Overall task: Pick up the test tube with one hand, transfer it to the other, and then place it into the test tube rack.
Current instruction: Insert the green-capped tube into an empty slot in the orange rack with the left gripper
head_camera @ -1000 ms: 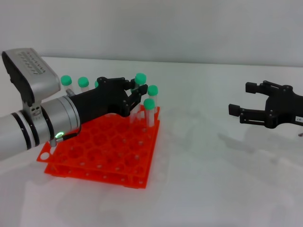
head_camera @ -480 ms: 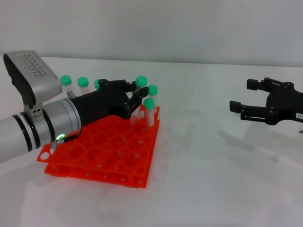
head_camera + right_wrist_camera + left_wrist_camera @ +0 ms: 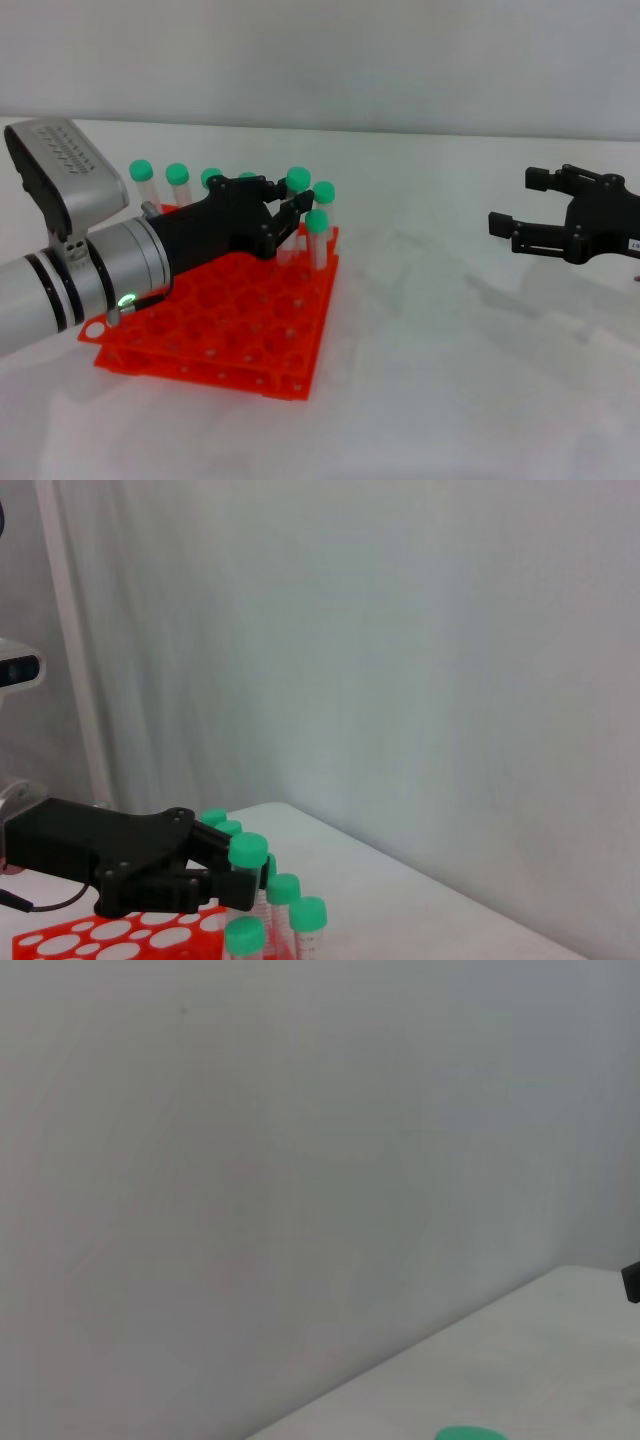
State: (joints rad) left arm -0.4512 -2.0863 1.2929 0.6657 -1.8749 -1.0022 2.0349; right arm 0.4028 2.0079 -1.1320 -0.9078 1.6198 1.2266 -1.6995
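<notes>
Head view: left gripper (image 3: 283, 207) pinches test tube (image 3: 297, 203) over rack (image 3: 220, 325); right gripper (image 3: 525, 222) spread, label unreadable.

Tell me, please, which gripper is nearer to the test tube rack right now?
The left. The left gripper is over the far end of the test tube rack, among the green-capped tubes. The right gripper hangs open well off to the rack's right, above bare table.
</notes>
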